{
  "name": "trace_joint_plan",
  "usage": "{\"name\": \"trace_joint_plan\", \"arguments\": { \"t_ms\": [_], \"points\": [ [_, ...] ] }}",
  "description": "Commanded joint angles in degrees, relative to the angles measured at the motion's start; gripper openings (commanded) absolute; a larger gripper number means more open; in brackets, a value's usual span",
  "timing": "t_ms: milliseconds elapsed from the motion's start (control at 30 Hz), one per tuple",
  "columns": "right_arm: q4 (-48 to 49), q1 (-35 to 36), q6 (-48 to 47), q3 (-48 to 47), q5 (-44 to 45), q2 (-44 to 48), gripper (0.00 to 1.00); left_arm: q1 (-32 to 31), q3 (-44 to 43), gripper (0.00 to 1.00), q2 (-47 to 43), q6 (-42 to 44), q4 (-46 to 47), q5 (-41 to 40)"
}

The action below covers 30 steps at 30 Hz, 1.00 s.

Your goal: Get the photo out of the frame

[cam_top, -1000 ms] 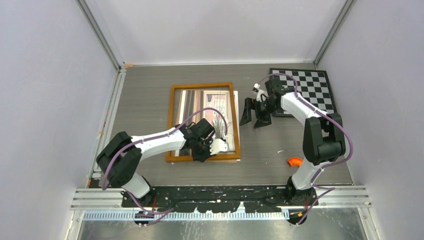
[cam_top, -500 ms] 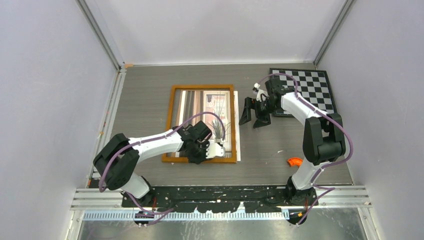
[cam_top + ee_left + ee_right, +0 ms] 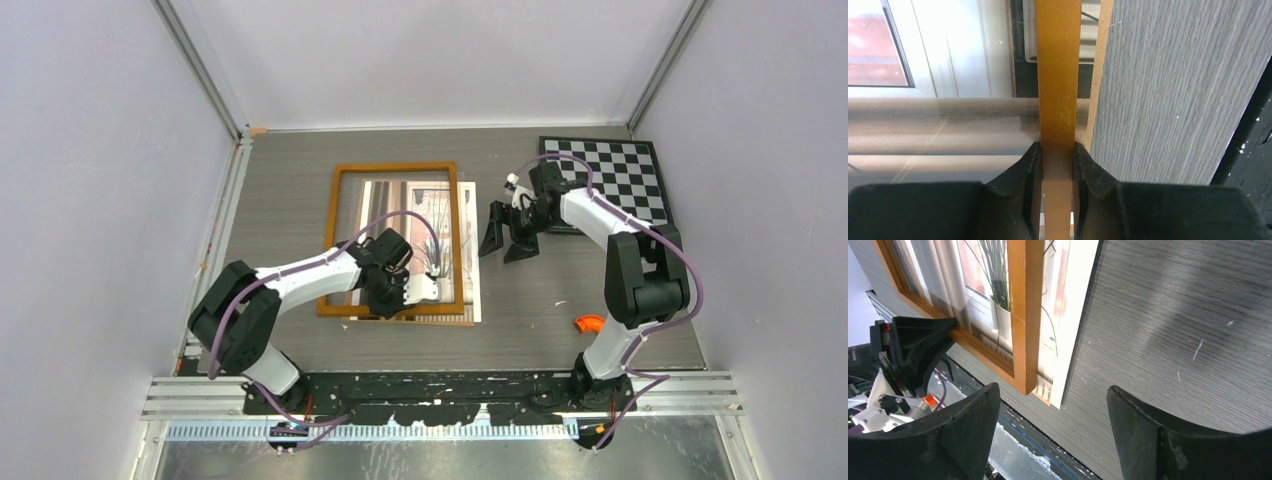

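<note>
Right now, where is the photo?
In the top view, the photo lies mid-table under the frame, its right edge sticking out toward the right gripper.

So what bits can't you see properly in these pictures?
- Top view: the left arm and left claw cover part of the near edge of the frame and the bottom of the photo.
- Left wrist view: the photo is a close-up blur, mostly cut off by the edges.
- Top view: the orange thing is too small to name.
- Top view: the right arm hides a corner of the checkerboard.
</note>
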<state>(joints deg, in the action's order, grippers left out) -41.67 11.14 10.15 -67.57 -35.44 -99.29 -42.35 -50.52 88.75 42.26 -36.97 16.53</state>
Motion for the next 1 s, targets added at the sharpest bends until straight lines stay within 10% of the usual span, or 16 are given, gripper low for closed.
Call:
{"name": "trace_joint_plan", "arguments": {
  "t_ms": [0, 333, 967],
  "points": [
    [1.7, -0.2, 0.8, -0.3, -2.1, -1.6, 0.79, 0.7, 1.3, 0.01, -0.3, 2.8, -4.0, -0.2],
    [4.9, -0.1, 4.1, 0.8, -5.4, -6.2, 0.44, 3.6, 2.1, 0.01, -0.8, 4.8, -5.4, -0.2],
    [12.5, -0.1, 9.9, -1.4, -12.1, -19.1, 0.35, 3.7, 1.5, 0.02, 0.1, 4.1, -4.4, 0.0]
  ]
}}
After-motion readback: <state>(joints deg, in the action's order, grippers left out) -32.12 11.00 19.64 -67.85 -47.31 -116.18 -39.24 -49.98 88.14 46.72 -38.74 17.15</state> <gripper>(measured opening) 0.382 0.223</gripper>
